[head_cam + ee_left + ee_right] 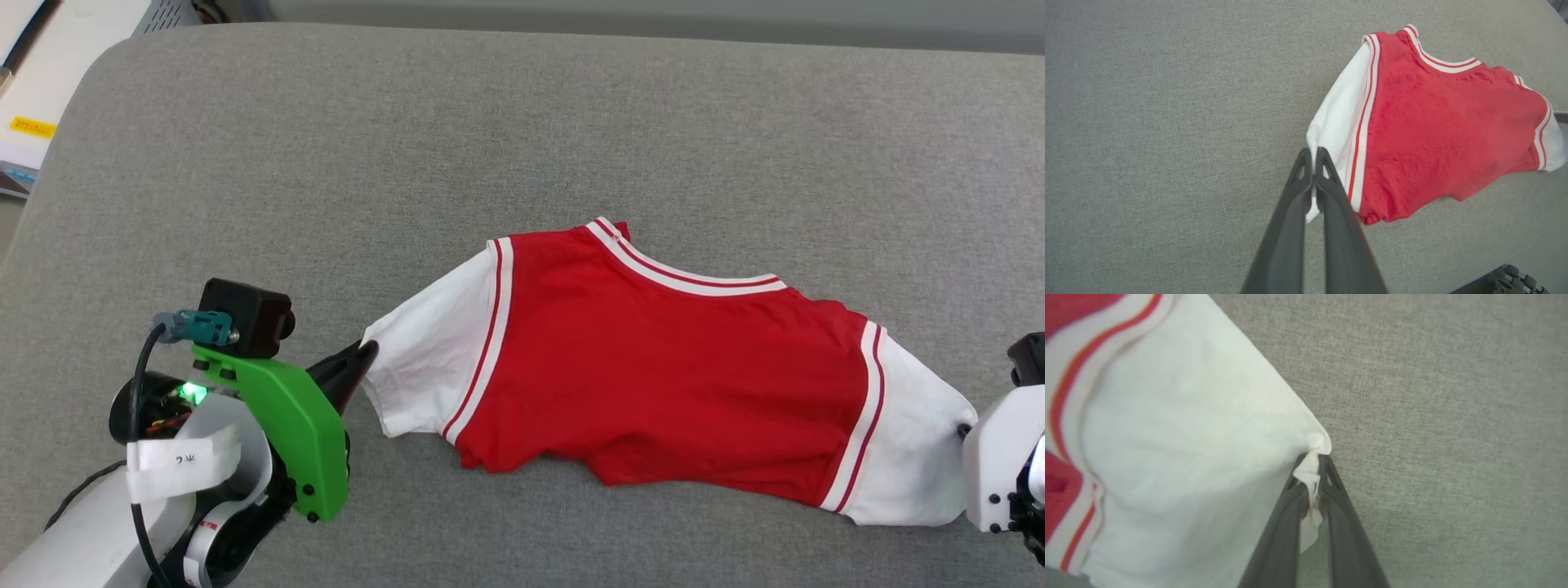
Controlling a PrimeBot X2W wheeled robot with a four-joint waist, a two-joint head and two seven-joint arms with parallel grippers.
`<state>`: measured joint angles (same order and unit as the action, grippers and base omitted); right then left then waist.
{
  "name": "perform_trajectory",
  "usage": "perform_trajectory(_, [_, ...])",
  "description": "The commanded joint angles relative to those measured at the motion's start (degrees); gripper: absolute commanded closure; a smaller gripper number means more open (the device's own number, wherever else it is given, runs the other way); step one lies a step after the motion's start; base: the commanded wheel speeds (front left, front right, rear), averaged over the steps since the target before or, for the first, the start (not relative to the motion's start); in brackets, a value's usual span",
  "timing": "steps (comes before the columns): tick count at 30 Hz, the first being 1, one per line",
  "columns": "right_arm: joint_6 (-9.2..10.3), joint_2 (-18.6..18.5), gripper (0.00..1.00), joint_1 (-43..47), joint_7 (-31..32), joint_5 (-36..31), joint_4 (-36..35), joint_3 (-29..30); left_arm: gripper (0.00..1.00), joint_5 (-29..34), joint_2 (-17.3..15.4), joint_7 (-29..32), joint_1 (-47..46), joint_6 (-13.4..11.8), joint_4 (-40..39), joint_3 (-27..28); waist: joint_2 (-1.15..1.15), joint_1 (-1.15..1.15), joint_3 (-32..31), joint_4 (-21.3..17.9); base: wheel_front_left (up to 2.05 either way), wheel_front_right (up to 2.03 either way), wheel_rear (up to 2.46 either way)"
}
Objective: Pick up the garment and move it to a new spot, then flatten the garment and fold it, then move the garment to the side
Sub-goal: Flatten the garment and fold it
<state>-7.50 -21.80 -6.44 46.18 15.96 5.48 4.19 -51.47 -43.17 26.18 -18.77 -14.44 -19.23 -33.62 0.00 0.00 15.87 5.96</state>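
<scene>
Head view: you see the garment (pixel 653 359) spread sideways on the grey padded surface (pixel 408 122), collar away from you.
Left gripper (pixel 1312 153): your fingers are pinched on one white sleeve's edge.
Right gripper (pixel 1313 459): clamped on the other sleeve's corner.

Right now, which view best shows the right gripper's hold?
Right wrist view: right gripper pinches the garment by its white sleeve, close up. Head view: its pale housing at the sleeve. Left wrist view: a grey sliver.
</scene>
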Motion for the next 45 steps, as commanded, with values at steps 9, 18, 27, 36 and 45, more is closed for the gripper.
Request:
perform_trajectory(9, [0.01,-3.6,1.00,-2.6,-8.0,1.1,-1.4,0.4,1.00,0.6,-0.3,-3.9,1.0,-0.7,1.6,2.4,0.00,0.00,-6.2,-2.0,0.00,0.00,0.00])
perform_trajectory(18, [0.01,-10.7,1.00,-6.9,-10.2,3.2,-9.4,1.6,1.00,2.2,-2.5,-8.6,-1.2,-1.6,0.0,7.6,0.00,0.00,-12.1,-3.5,0.00,0.00,0.00])
perform_trajectory(27, [0.01,-15.1,1.00,-16.3,-11.0,6.4,-13.4,2.1,1.00,3.8,-4.6,-11.3,-7.6,-1.1,-2.5,12.5,0.00,0.00,-14.2,-4.7,0.00,0.00,0.00])
perform_trajectory(36, [0.01,-17.3,1.00,-28.2,-14.0,7.6,-9.8,0.0,1.00,4.9,-5.4,-12.6,-15.9,0.9,-0.9,15.3,0.00,0.00,-14.3,-5.2,0.00,0.00,0.00])
perform_trajectory(45, [0.01,-18.6,1.00,-37.0,-16.9,8.6,-4.9,-2.2,1.00,4.9,-7.1,-12.1,-21.1,4.3,3.2,15.9,0.00,0.00,-9.2,-5.3,0.00,0.00,0.00])
